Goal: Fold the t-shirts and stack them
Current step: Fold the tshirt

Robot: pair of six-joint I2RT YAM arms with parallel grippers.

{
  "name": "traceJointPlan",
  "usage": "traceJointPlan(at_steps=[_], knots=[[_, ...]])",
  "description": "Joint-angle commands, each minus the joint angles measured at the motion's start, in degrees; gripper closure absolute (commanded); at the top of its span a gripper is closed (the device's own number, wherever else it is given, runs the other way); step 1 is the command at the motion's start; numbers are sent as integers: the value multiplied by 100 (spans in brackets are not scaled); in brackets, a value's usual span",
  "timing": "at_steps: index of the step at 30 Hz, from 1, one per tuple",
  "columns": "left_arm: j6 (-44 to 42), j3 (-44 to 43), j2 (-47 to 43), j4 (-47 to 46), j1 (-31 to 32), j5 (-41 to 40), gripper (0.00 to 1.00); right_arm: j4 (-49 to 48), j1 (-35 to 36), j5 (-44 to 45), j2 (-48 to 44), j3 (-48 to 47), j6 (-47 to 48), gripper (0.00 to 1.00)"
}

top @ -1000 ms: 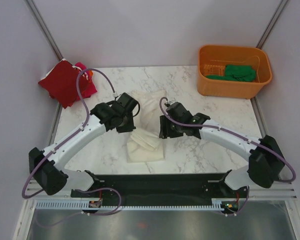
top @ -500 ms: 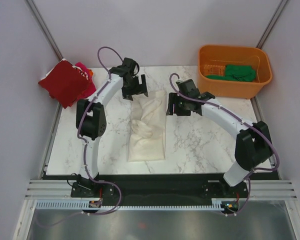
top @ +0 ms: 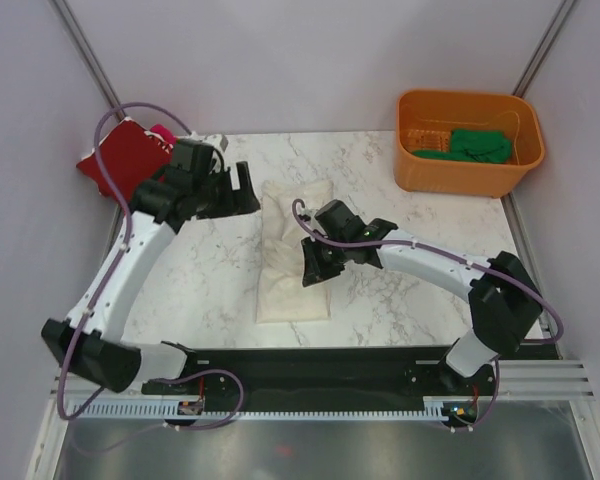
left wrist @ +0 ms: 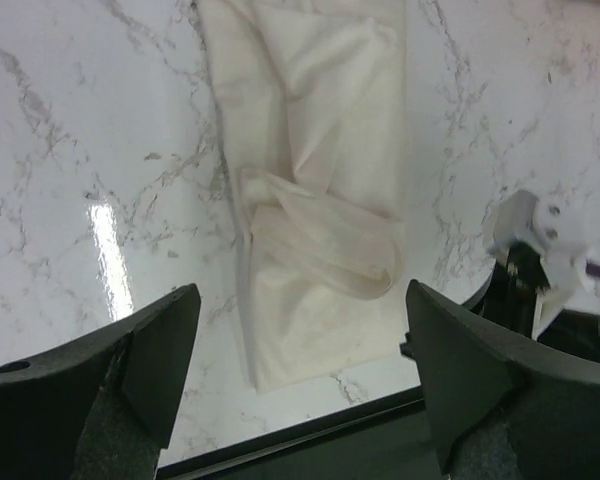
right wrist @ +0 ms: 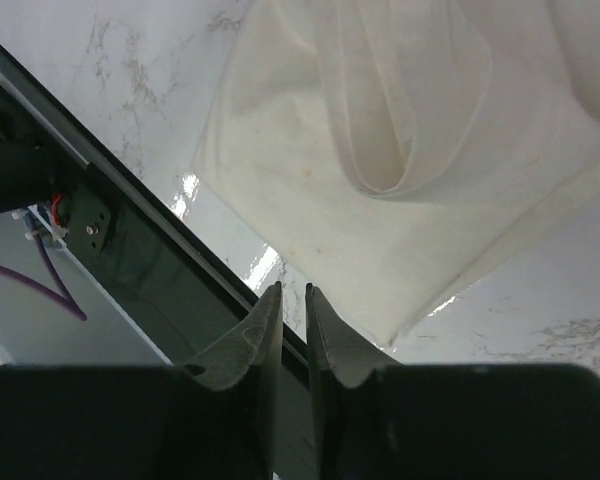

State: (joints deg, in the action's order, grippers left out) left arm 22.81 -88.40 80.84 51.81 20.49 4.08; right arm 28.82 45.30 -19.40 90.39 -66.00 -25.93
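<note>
Both of my grippers are carrying nothing. My left gripper [left wrist: 300,300] is hanging with its jaws spread wide, above and to the left of the large cream-white cloth t-shirt [top: 292,205]. My right gripper [right wrist: 293,300] is showing its fingers almost together, with only a thin slit between them and no cloth in it. It is hovering over the near right part of that shirt.

The shirt is lying in the middle of the white marble table [top: 390,300] as a long narrow strip, and a loose loop of cloth [left wrist: 325,255] is bulging across its middle. The dark red t-shirt [top: 120,165] and the magenta-pink t-shirt [top: 163,133] are waiting at the far left corner. The green t-shirt [top: 480,145] is sitting in the orange plastic tub [top: 465,178].

I am seeing these dangers:

- **The loop:** if I am pinching only its top layer, the strip is probably going to open or twist when I lift it.
- **The near edge:** the shirt's near corner is lying just beside the black rail [right wrist: 130,230], so a careless pull toward me could drag the cloth over it.
- **The right gripper:** with fingers this narrow it cannot take a thick fold, and it may only push the cloth.
- **Uneven pulling:** my two arms are working near the same strip, so this could skew the fold.
</note>
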Motion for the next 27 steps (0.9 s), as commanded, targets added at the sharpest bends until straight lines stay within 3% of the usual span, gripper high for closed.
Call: traceJointPlan(at_steps=[1,5,9,15,22,27], knots=[[-330,989,-839,171,-10,-258,9,-263,-30,251,434,-18,-35,78],[-400,2297,-1921,-267,-10,-926,10,-236,-30,287,883,-430,53,79],[-444,2941,-2476,-461,-10,-1181,10,-175,-30,340,1340,-765,123,79],[-435,3443,-2837,-716,-10,-1287,11,-17,-152,682,1929,-1397,335,79],[-409,3619,-2810,-787,-10,-1067,11,405,-1407,1902,2667,-2373,457,78],[-374,3523,-2766,-769,-10,-830,11,563,-1989,1852,2985,-3234,624,74]])
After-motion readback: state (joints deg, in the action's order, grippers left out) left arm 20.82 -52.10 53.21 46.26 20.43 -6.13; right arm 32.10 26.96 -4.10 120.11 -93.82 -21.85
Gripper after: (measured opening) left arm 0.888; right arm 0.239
